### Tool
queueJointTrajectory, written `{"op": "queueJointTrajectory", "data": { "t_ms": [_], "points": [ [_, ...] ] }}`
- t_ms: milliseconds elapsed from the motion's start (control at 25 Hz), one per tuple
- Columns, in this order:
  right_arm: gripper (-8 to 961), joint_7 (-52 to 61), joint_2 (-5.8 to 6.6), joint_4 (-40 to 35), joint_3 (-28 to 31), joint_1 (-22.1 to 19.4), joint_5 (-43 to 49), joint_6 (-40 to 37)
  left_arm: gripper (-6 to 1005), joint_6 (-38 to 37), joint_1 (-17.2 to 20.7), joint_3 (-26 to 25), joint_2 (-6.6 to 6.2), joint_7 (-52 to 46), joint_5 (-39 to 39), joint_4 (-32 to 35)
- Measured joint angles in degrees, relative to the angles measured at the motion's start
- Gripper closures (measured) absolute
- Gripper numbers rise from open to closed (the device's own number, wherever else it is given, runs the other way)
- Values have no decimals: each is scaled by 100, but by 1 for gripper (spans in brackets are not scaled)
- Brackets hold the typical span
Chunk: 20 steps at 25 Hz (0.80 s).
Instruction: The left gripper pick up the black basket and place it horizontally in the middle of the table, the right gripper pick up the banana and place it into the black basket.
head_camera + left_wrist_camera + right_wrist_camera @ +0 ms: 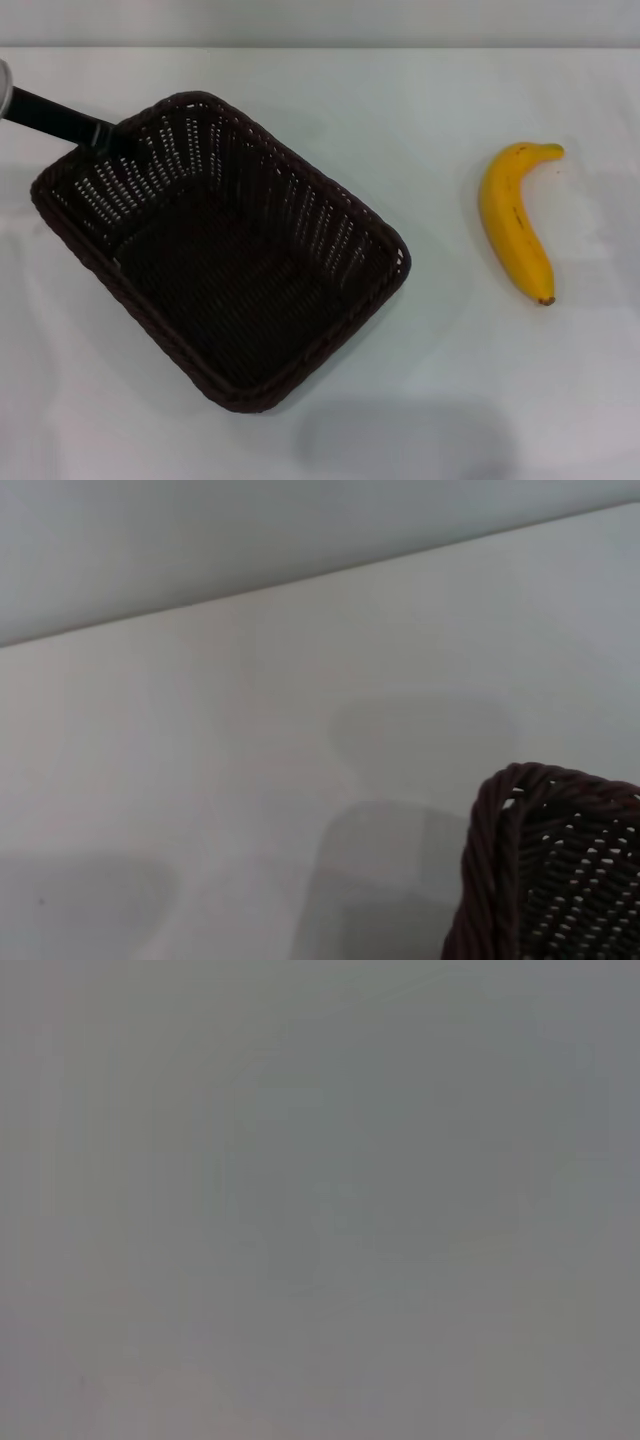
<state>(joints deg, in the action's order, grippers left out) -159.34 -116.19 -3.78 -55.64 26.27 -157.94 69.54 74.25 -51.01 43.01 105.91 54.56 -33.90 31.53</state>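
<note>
While the basket [225, 250] sits on the white table [440, 380], left of centre and turned at a slant, the left gripper [105, 133] reaches in from the far left edge of the head view as a slim black bar whose tip meets the basket's far rim at its upper left corner. Whether its jaws are clamped on that rim or released I cannot tell, since the tip is lost against the dark weave; the left wrist view shows only a corner of the braided rim [520, 810] and bare table beyond. The basket is empty. The banana [515, 222] lies well apart to the right, flat on the table, stem end toward the far edge and brown tip toward the robot. The right gripper appears in no view, and its wrist camera gives only a featureless grey field, so that arm looks parked. By my reading the first step is in hand: the basket is not yet squared up or centred, so it seems to be mid-placement or just being taken. The next move calls for swinging the basket until its long side runs across the table, settling it in the middle and letting go cleanly, before the right arm comes for the banana.
</note>
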Motion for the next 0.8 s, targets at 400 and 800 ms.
{"op": "queueJointTrajectory", "data": {
  "t_ms": [400, 800],
  "points": [
    [228, 0, 26, 0, 55, -84, -30, -50, 792, 624, 357, -76, -233, 123, -493, 4],
    [229, -7, 46, -54, 53, -69, -45, -255, 827, 728, 1139, -118, -462, 330, -2213, -40]
  ]
}}
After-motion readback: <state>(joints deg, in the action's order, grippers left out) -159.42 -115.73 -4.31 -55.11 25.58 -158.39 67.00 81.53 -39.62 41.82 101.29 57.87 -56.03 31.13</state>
